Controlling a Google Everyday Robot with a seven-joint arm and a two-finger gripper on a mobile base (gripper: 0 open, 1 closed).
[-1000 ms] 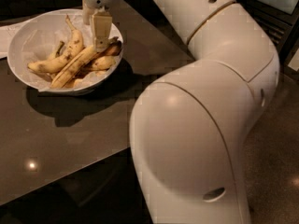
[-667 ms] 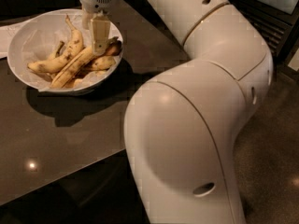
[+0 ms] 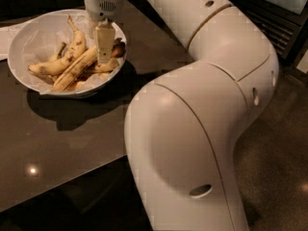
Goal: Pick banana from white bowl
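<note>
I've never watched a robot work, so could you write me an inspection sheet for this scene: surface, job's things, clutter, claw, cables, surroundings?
Surface: dark glossy table with a small light reflection.
Job's things: the white bowl stands on the table at the far left. The banana, the longest and straightest one, lies slantwise inside it.
Clutter: other bananas, brown-spotted, share the bowl. A white paper lies at the left edge beside the bowl.
Claw: the claw reaches down into the bowl at the banana's upper end. Whether it touches the banana cannot be told.
Cables: nothing seen.
Surroundings: the robot's bulky white arm fills the right foreground, with dark floor beyond.
</note>
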